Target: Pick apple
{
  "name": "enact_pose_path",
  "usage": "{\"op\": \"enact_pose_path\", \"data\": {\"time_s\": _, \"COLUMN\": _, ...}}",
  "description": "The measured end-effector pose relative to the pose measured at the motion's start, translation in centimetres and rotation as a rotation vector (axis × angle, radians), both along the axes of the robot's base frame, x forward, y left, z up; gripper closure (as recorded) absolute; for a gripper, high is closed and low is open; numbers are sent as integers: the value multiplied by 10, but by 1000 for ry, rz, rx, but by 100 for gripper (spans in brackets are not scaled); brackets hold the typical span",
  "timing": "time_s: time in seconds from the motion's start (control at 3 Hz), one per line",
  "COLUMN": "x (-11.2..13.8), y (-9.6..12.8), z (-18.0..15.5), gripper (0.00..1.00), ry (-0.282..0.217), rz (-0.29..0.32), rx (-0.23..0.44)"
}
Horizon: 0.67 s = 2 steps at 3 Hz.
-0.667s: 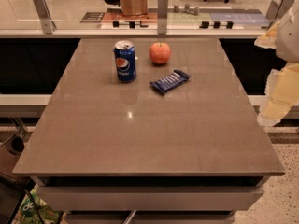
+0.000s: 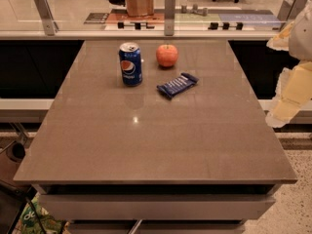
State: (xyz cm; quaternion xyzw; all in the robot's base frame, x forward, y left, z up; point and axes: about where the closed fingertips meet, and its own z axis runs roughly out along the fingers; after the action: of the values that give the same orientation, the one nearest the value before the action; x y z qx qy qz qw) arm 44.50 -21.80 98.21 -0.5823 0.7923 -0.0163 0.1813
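Observation:
The apple is small, round and red-orange, and sits on the far part of the grey table, just right of centre. My gripper, cream-coloured, hangs at the right edge of the camera view, off the table's right side and well to the right of and nearer than the apple. It is apart from the apple and touches nothing on the table.
A blue Pepsi can stands upright left of the apple. A dark blue snack bar wrapper lies flat in front of the apple. A glass rail with metal posts runs behind the table's far edge.

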Motion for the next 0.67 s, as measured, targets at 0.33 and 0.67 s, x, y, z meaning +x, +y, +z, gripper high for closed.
{"op": "enact_pose_path", "data": {"time_s": 0.33, "x": 13, "y": -5, "z": -2, "gripper": 0, "ry": -5, "rz": -77, "rx": 100}}
{"op": "enact_pose_path", "data": {"time_s": 0.67, "x": 27, "y": -10, "z": 0, "gripper": 0, "ry": -71, "rz": -171, "rx": 192}}
